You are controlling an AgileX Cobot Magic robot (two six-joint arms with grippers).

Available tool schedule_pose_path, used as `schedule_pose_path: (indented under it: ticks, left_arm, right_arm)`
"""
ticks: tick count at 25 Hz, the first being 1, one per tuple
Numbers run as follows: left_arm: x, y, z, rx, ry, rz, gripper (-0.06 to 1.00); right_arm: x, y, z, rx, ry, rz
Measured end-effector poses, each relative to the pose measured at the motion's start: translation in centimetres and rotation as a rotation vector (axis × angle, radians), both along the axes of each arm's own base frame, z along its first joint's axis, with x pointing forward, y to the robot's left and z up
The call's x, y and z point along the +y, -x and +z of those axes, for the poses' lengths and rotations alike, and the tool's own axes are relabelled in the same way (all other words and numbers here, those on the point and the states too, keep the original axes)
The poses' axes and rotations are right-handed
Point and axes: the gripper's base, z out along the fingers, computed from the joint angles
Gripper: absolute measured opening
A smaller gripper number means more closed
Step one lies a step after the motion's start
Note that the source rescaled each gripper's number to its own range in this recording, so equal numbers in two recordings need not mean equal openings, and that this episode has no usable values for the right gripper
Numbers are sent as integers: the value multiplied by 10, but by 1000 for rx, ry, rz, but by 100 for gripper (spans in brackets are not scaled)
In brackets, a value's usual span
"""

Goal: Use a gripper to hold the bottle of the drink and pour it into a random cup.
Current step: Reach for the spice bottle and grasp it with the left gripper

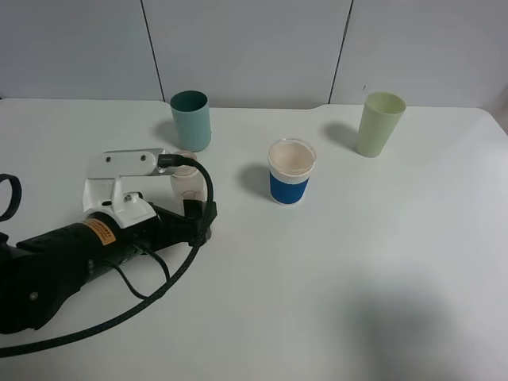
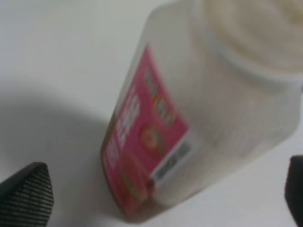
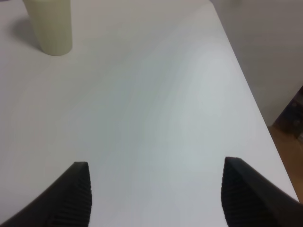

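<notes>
Left gripper [image 2: 162,189] open, jaws wide on either side of the bottle [image 1: 187,189], both clear of it. Bottle stands on table [image 1: 333,278] near the teal cup [image 1: 191,119], at its 6 o'clock; blue-band white cup [image 1: 290,171] at bottle's 3 o'clock. Right gripper [image 3: 158,189] shut, above the table, holding nothing.
</notes>
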Motion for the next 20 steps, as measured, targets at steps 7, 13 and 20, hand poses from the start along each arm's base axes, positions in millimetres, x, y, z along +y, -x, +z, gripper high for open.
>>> schedule_pose_path:
  ticks: [7, 13, 20]
  left_arm:
    - [-13, -14, 0, 14, 2, 59, 100]
    - [-24, -25, 1, 26, -28, 73, 100]
    - [-26, -25, 1, 36, -34, 70, 98]
  right_arm:
    - [0, 0, 0, 0, 0, 0]
    - [0, 0, 0, 0, 0, 0]
    - [0, 0, 0, 0, 0, 0]
